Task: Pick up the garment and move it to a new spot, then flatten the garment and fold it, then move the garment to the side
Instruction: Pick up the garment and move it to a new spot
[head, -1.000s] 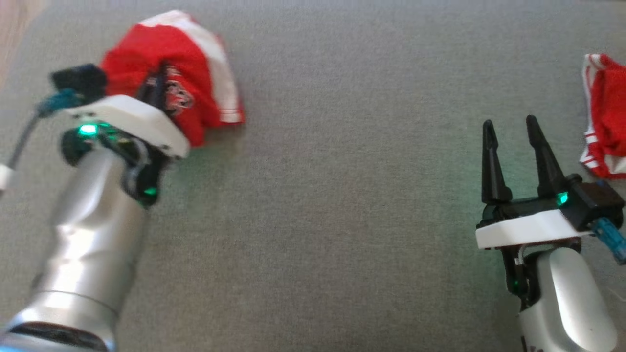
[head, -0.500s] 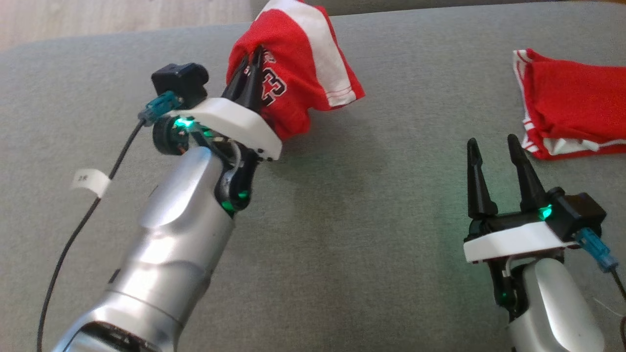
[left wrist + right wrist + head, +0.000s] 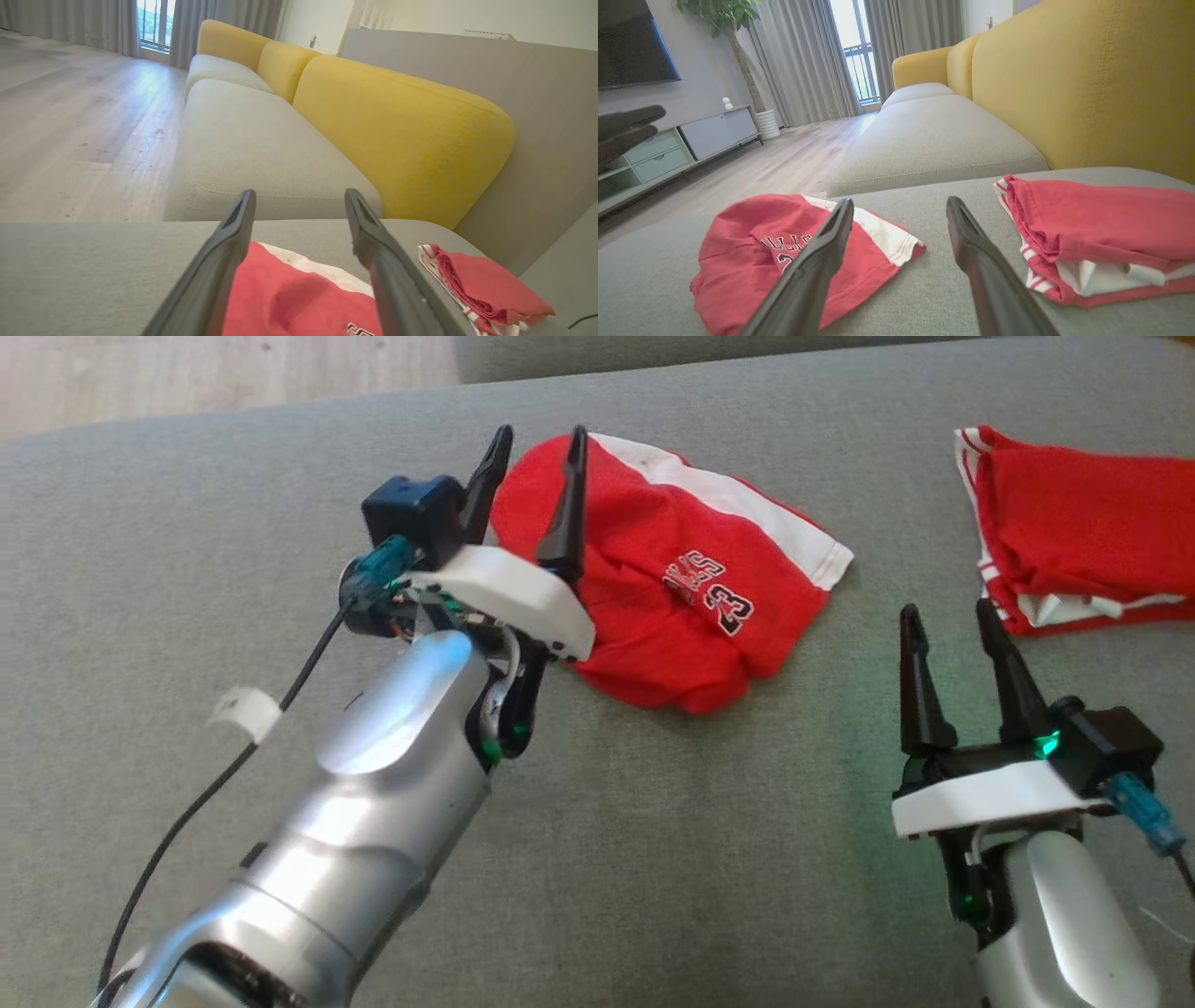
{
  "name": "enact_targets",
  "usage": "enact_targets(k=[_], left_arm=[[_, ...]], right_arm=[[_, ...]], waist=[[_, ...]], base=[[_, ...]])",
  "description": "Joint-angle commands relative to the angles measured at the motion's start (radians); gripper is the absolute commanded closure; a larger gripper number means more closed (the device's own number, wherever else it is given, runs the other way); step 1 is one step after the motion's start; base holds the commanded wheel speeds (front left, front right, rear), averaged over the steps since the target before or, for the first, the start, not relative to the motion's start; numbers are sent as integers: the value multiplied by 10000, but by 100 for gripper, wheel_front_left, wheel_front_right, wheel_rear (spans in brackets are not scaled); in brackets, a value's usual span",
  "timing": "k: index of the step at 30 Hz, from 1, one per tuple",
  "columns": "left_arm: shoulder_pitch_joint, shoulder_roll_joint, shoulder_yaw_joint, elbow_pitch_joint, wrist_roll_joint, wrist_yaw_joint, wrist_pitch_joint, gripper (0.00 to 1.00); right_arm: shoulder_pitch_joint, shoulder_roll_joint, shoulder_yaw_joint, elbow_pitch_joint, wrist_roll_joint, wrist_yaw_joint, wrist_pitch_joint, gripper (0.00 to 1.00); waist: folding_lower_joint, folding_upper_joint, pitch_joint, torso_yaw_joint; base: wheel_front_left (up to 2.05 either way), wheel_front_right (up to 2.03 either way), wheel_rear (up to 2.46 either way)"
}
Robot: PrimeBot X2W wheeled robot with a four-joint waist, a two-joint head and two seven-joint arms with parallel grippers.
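On the grey sofa cushion [image 3: 653, 859], close to its far edge and about midway along, the red shorts [image 3: 691, 607] lie crumpled in a heap, with a white stripe on top and the number 23 showing. My left pincer [image 3: 540, 437] is released and holds nothing. Its fingers [image 3: 567, 504] stand wide apart over the left end of the shorts, and I cannot tell whether they touch the cloth. My right pincer [image 3: 948, 611] is released too and empty, over bare cushion near the right edge. Just beyond it, at the far right corner, a second red and white garment [image 3: 1083, 541] lies folded, well apart from the shorts.
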Motion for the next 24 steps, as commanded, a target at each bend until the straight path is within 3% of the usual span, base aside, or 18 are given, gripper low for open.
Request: enact_targets(k=[1,8,15,21,24], left_arm=[[-200,285,322,-164,-30,-71,-196,0],[1190,1700,804,-378,469,-205,-775,0],[4041,2946,2120,-2790,2054,106,-814,0],[6307,2606,3477,-4600,3093,342,-816,0],[6875,2230,3955,-4993,3481,218,-817,0]], right_arm=[[-200,-20,161,-390,18,65,-134,0],[175,-20,-103,-535,-110,65,-136,0],[710,-20,-199,-517,-136,65,-136,0],[1019,-20,-143,-441,-104,65,-137,0],[1050,-20,-154,-422,-103,65,-137,0]], waist=[[0,0,-94,152],[0,0,-544,778],[0,0,-986,1236],[0,0,-1238,1355],[0,0,-1257,1393]], base=[[0,0,0],[0,0,0],[0,0,0],[0,0,0],[0,0,0]])
